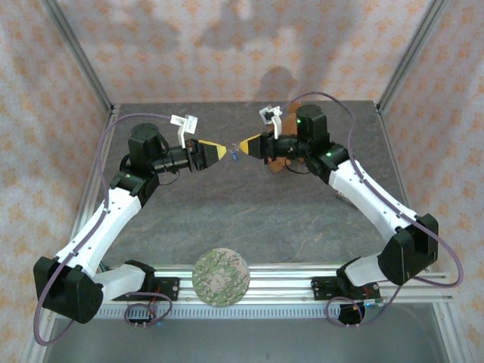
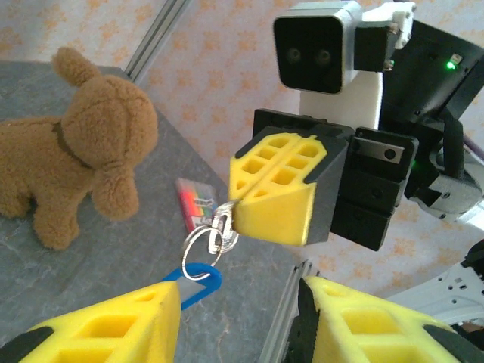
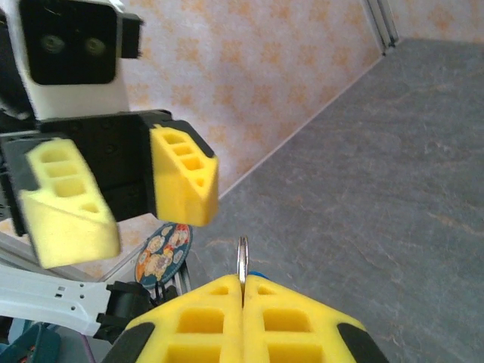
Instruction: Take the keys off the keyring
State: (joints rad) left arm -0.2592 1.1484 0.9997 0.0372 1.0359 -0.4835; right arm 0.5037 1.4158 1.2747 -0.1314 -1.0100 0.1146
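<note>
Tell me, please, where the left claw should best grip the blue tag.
Probably the blue tag at its lower end, across its flat faces, straight from opposite the right claw: it dangles off the ring that claw pinches, before the open left claw.

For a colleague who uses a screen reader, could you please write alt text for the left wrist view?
The right gripper, yellow fingers shut, holds a silver keyring with a blue tag dangling above the grey table. The left gripper stands open in the foreground, beside the tag. A brown plush dog stands on the table at left.
</note>
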